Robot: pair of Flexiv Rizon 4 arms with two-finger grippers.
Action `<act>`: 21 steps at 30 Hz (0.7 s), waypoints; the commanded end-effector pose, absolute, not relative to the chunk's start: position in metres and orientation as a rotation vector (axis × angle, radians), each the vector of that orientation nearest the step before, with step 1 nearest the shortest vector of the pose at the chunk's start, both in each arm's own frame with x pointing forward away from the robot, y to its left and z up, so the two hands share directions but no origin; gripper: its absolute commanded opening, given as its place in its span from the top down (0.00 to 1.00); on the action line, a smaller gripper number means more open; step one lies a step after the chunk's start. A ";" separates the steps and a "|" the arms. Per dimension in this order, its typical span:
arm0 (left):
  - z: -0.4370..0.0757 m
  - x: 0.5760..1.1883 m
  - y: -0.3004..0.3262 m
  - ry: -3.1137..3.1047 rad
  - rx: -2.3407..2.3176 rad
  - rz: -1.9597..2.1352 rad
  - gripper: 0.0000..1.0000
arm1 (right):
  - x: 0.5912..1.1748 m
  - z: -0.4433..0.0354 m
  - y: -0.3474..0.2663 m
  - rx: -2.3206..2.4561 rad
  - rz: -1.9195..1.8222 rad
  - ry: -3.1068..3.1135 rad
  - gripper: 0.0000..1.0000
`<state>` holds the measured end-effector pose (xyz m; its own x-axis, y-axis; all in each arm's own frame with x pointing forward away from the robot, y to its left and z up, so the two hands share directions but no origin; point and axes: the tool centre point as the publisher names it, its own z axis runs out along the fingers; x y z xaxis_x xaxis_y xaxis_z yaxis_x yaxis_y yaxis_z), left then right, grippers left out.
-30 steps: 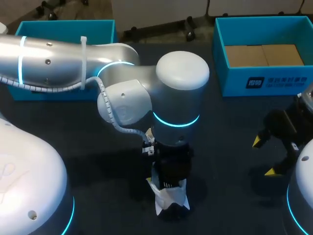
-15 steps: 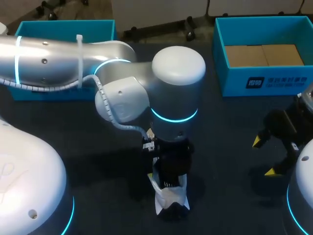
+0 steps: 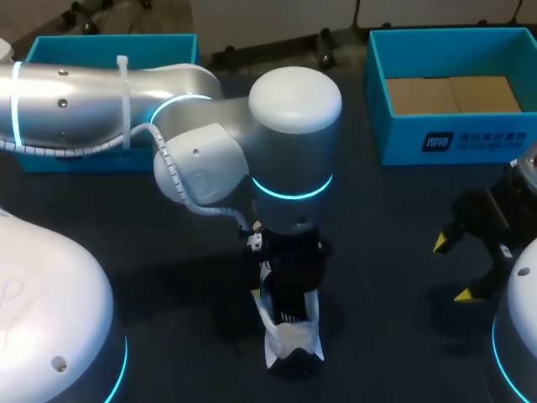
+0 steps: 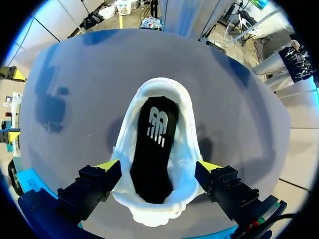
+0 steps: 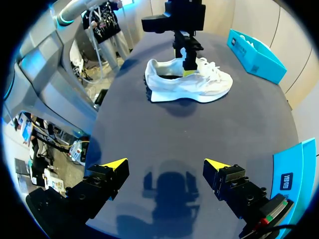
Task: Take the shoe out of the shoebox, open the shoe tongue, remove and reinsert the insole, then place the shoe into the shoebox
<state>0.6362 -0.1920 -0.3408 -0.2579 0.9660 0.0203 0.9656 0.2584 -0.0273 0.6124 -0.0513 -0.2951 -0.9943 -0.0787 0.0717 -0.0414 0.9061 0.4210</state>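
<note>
One white lace-up shoe (image 5: 192, 83) stands upright on its sole near the middle of a dark, matte table (image 3: 394, 252), well apart from the shoebox (image 3: 457, 138). The left gripper (image 4: 158, 167) points straight down over the shoe. Its two blocky black fingers end in yellow tips (image 4: 108, 165) that meet the shoe's soft white sides, one on each flank of the opening, pinching the shoe between them. Seen from the left wrist, the shoe's mouth gapes in a long oval, and one black insole (image 4: 155, 149) with a white mark lies flat inside. The right gripper (image 5: 164, 164) hangs above bare tabletop at the table's right side, fingers spread wide and holding nothing, with its shadow on the surface beneath. Two open rectangular boxes in bright blue sit along the far edge. The shoebox, at far right, has a brown cardboard floor. A second blue box (image 3: 109, 50), at far left, is partly hidden behind the left arm (image 3: 201, 151), whose smooth silver-white casing is ringed with a glowing blue band.
</note>
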 end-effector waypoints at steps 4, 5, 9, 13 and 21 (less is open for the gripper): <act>-0.338 0.636 -0.192 -2.452 -1.934 0.027 0.00 | 0.612 -0.296 -0.051 0.094 -0.652 -2.984 0.00; -0.337 0.637 -0.192 -2.452 -1.936 0.027 0.00 | 0.612 -0.296 -0.051 0.094 -0.652 -2.984 0.00; -0.334 0.639 -0.192 -2.455 -1.947 0.016 0.00 | 0.612 -0.296 -0.051 0.094 -0.652 -2.984 0.00; -0.334 0.648 -0.191 -2.461 -1.940 0.012 0.00 | 0.612 -0.296 -0.051 0.094 -0.652 -2.984 0.00; -0.330 0.660 -0.187 -2.471 -1.919 0.023 0.00 | 0.612 -0.296 -0.051 0.094 -0.652 -2.984 0.00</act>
